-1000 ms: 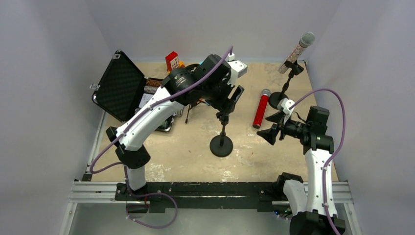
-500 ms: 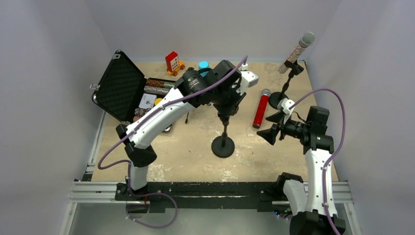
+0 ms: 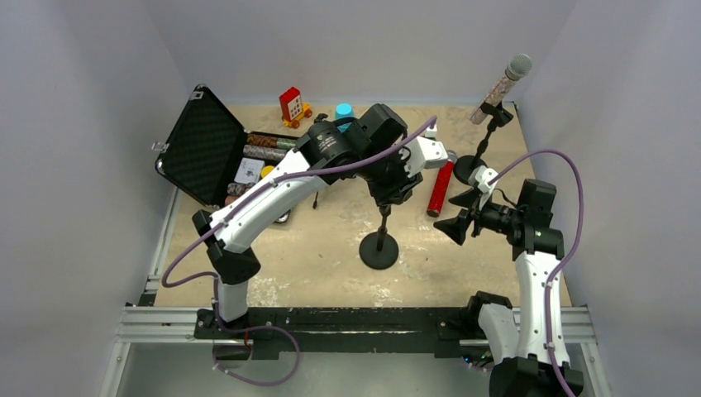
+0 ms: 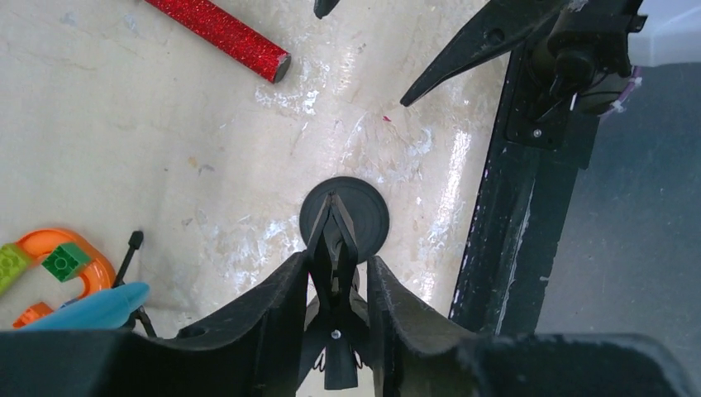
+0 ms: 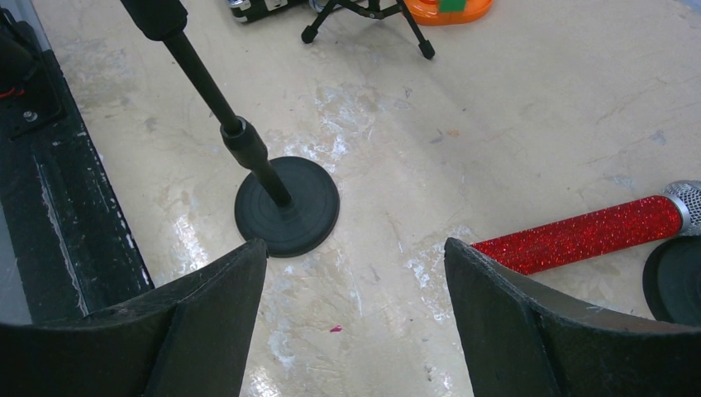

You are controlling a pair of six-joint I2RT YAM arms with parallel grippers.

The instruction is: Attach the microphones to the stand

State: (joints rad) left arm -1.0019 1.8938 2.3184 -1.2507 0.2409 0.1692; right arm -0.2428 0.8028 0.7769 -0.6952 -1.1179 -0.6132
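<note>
Change: left arm has swung right since the earlier frames. The near stand [image 3: 379, 248] has shifted a little right with it. The arm's wrist now covers the head of the red glitter microphone [image 3: 441, 188] in the top view. Right arm has not moved.
Table [image 3: 331, 248]: scuffed tan surface.
Case [image 3: 202, 145]: open at far left, lid propped up.
Left gripper [image 4: 336, 258]: jaws pinching the clip at the top of the near stand, directly above its round base.
Right gripper [image 5: 355, 248]: jaws spread wide, holding nothing, well above the table near that base.
Far stand [image 3: 484, 145]: at far right, holds the silvery-pink microphone [image 3: 500, 78] tilted in its clip.
Red glitter microphone: lying flat between the two stands.
Cyan-blue microphone [image 4: 83, 308]: only partly in view, just beside an orange toy [image 4: 50, 256].
</note>
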